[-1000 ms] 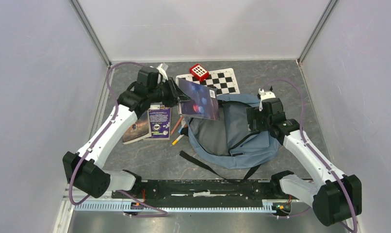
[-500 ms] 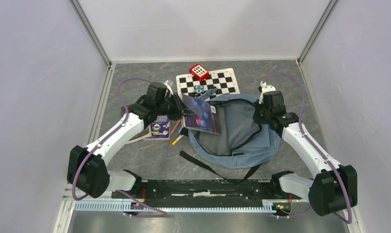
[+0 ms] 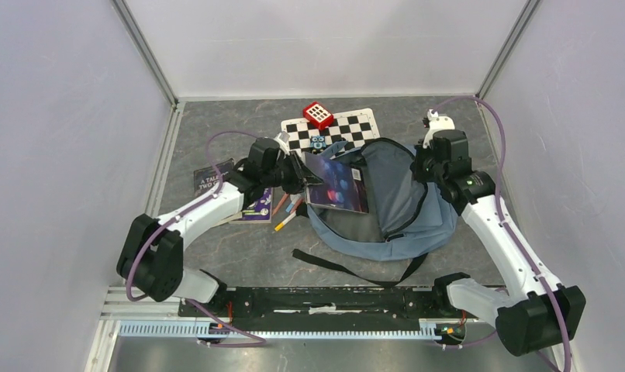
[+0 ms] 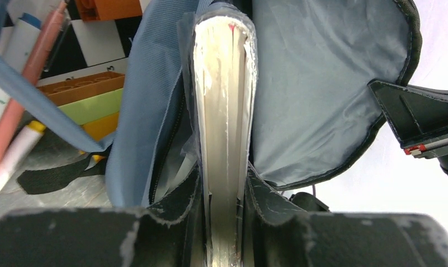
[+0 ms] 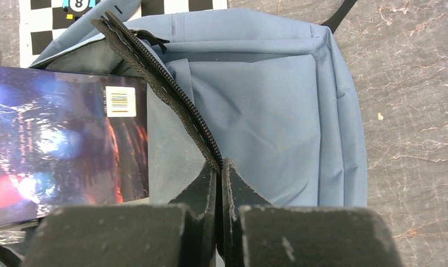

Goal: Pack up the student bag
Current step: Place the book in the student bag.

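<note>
The student bag (image 3: pixel 418 213) is a blue-grey backpack lying on the table's right half, its mouth held open toward the left. My right gripper (image 3: pixel 422 166) is shut on the bag's zipper rim (image 5: pixel 155 67) and holds that flap raised; the jaws (image 5: pixel 218 166) pinch the dark zipper tape. A book with a dark blue and red cover (image 3: pixel 338 183) is clamped between the fingers of my left gripper (image 3: pixel 304 177). Its far end sits inside the bag's mouth. In the left wrist view the book's page edge (image 4: pixel 222 105) runs straight ahead from my left gripper (image 4: pixel 223 186) into the grey lining (image 4: pixel 322 83).
A chequered mat (image 3: pixel 348 128) with a red block (image 3: pixel 318 115) lies behind the bag. Two books (image 3: pixel 213 180) (image 3: pixel 255 204) and pens (image 3: pixel 286 214) lie at the left. A black strap (image 3: pixel 336 267) trails toward the near edge. Orange and green bricks (image 4: pixel 83 94) sit beside the bag.
My right gripper closed on the zipper rim and pulled it up and back, opening the bag. The left arm carried the book rightward and lower, into the opening.
</note>
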Robot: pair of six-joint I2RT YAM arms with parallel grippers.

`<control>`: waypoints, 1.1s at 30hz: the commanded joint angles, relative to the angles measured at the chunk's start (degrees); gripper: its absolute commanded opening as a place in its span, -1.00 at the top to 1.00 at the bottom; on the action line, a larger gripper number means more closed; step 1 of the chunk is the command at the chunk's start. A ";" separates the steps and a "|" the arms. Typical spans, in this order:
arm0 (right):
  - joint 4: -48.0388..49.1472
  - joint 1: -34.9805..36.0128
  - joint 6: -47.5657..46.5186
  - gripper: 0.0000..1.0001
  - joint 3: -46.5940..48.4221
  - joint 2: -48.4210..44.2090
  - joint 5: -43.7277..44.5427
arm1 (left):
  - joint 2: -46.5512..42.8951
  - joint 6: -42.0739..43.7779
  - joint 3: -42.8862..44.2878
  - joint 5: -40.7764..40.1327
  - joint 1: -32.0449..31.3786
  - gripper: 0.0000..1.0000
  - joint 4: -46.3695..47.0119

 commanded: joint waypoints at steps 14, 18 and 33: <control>4.04 -0.27 4.18 1.00 5.62 -1.27 -1.31 | 7.23 -11.49 -2.05 2.64 -5.18 0.96 30.49; 4.85 -0.30 4.83 1.00 4.95 -1.24 -2.15 | 10.48 -11.92 -2.59 0.51 -6.67 0.96 34.25; 8.94 -0.28 5.19 1.00 5.41 1.39 -4.78 | 23.35 -7.58 9.36 -6.93 -15.15 0.79 25.02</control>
